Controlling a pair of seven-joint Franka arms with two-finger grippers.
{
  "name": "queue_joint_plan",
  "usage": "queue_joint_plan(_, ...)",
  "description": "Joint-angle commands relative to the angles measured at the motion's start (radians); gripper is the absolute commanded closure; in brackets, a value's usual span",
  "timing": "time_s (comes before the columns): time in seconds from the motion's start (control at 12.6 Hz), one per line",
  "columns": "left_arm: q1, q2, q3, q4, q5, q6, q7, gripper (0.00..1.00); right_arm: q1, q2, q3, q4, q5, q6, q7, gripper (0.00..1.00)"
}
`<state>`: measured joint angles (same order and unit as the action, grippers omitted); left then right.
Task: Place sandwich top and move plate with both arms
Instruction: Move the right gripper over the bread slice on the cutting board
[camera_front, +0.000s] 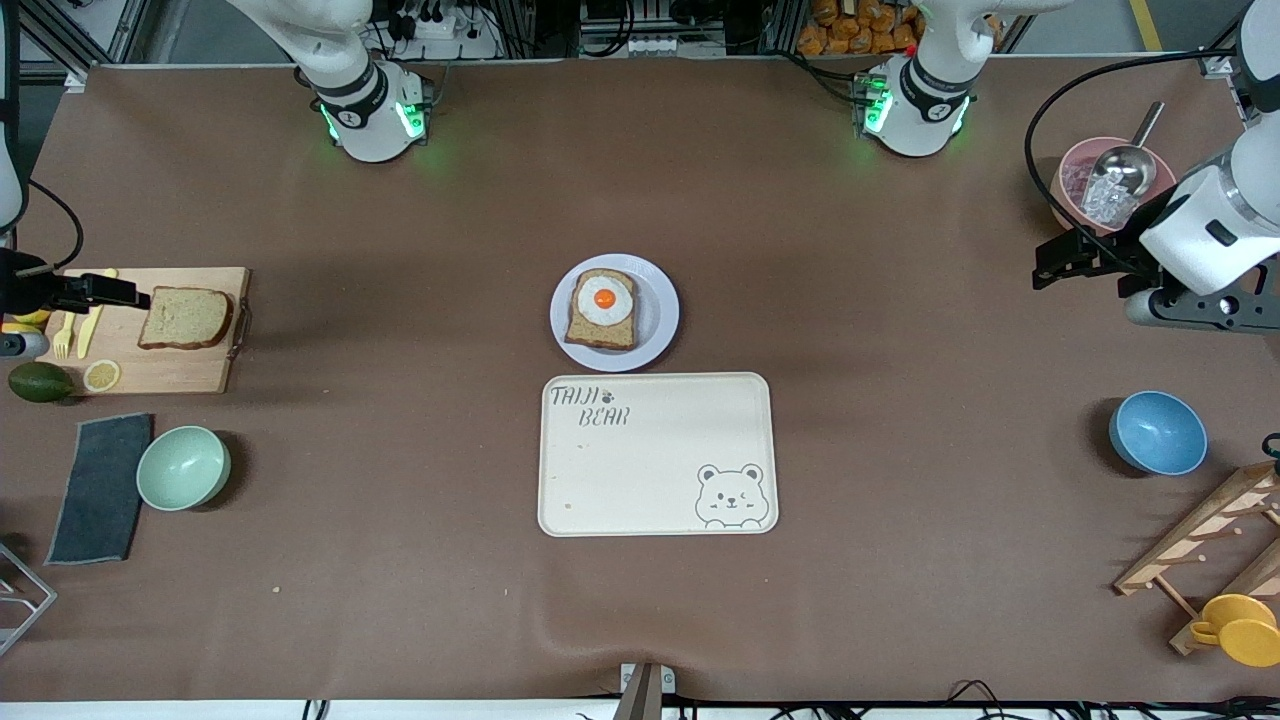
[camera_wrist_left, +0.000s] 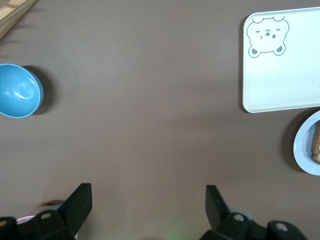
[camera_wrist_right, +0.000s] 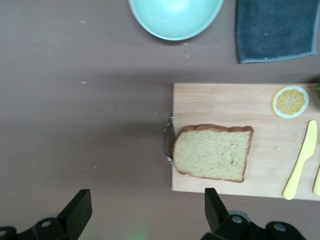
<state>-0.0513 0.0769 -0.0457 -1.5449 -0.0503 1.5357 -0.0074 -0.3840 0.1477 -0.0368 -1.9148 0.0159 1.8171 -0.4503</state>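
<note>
Front view gives me the sandwich top (camera_front: 185, 318) lying flat on a wooden cutting board (camera_front: 190, 372) at the right arm's end of the table, well apart from the plate (camera_front: 657, 318), which sits mid-table just beside the cream bear tray (camera_front: 650, 470) and farther from the camera than it. On the plate I see a bread slice with a fried egg (camera_front: 603, 307). Sharing the board with the sandwich top are a yellow knife (camera_front: 90, 325), a yellow fork (camera_front: 62, 335) and a lemon slice (camera_front: 101, 375); an avocado (camera_front: 40, 382) lies just off the board's edge. Nearer the camera than the board are a green bowl (camera_front: 183, 467) and a dark cloth (camera_front: 102, 487). Nothing lies on the bare mat between board and plate.

At the left arm's end I see a blue bowl (camera_front: 1158, 432), a wooden rack (camera_front: 1210, 535) with a yellow cup (camera_front: 1240, 628), and a pink bowl (camera_front: 1075, 180) holding ice and a metal scoop (camera_front: 1125, 165).

My right gripper (camera_wrist_right: 145, 212) hangs over the mat at the board's edge, jaws spread wide, holding nothing. My left gripper (camera_wrist_left: 147, 207) hangs over bare mat near the pink bowl, jaws equally wide and empty.
</note>
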Motion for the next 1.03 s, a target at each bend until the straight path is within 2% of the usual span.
queue_joint_plan(0.0,-0.002,-0.006,-0.002,0.003,-0.002,0.003,-0.023,0.00,-0.061,0.036,0.018,-0.032,-0.051,0.054,-0.047,0.00)
queue_joint_plan(0.32,-0.002,-0.005,-0.002,0.003,-0.003,0.004,-0.023,0.00,-0.136,0.087,0.018,-0.108,-0.158,0.264,-0.074,0.00)
queue_joint_plan(0.64,0.004,-0.003,-0.002,0.002,-0.003,0.006,-0.022,0.00,-0.229,0.170,0.018,-0.119,-0.165,0.355,-0.073,0.00)
queue_joint_plan(0.95,0.008,-0.002,0.000,0.000,-0.009,0.006,-0.022,0.00,-0.251,0.254,0.018,-0.118,-0.162,0.381,-0.036,0.00)
